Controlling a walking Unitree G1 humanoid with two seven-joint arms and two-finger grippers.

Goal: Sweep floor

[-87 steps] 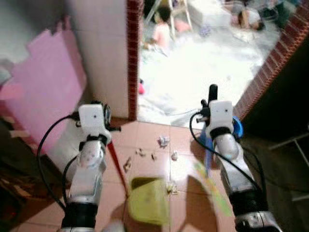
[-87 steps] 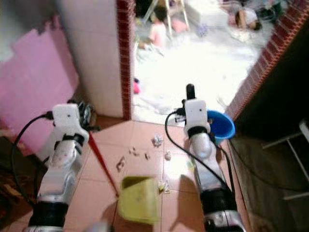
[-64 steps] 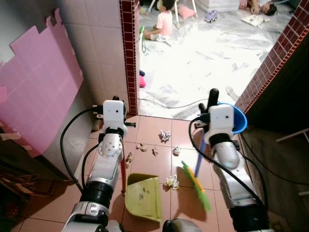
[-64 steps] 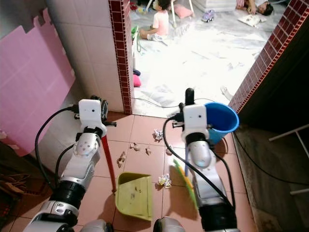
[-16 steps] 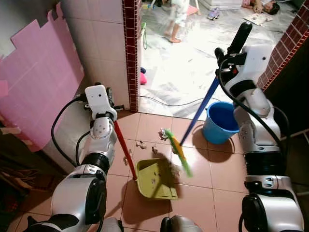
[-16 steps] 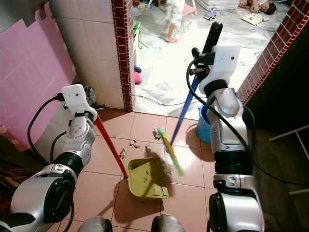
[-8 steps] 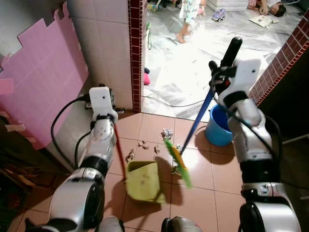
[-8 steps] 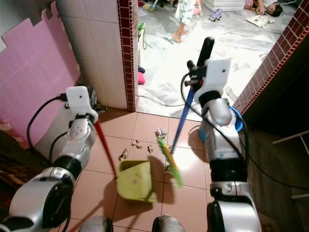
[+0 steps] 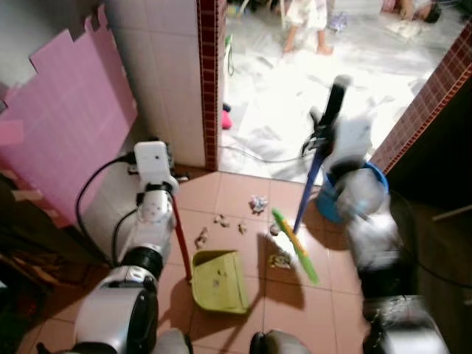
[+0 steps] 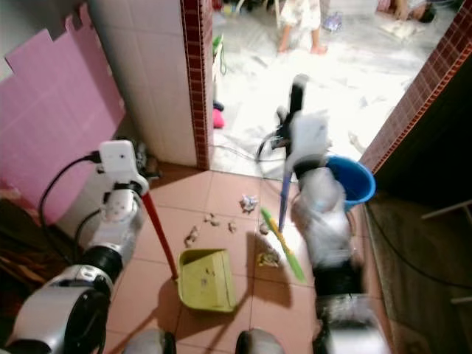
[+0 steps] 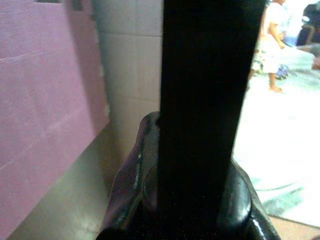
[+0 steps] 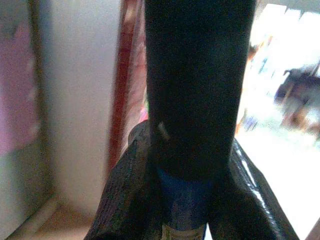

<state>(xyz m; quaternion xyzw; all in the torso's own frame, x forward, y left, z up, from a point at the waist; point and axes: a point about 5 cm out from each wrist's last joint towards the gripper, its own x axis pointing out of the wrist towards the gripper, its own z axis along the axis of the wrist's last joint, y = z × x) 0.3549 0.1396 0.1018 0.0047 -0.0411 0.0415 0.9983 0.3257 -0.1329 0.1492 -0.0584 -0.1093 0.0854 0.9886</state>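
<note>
Broom [image 9: 295,245]: green head angled down just above the tiled floor [image 9: 236,199], just beside a crumpled scrap [image 9: 279,260]; its blue handle [image 9: 308,193] rose to the right gripper [image 9: 322,135], which was clenched around the handle near its top. The right wrist view showed the black grip and blue shaft [image 12: 184,205] seated between the fingers [image 12: 125,195]. The right arm was blurred.

Dustpan [image 9: 218,281]: yellow-green, flat on the floor, left of the broom head and apart from it. Its red handle [image 9: 179,240] ran up to the left gripper [image 9: 158,177], closed on it; a black bar [image 11: 200,110] crossed the left wrist view.

Litter: small paper scraps [image 9: 257,203] scattered ahead of the dustpan, between it and the doorway. A blue bucket [image 10: 351,180] stood behind the right arm.

Surroundings: a white tiled wall with a red brick edge [image 9: 210,81] on the left, a pink foam mat [image 9: 66,118] leaning on it. Beyond lay a bright room, with a person's legs [image 9: 306,29] at the far end.
</note>
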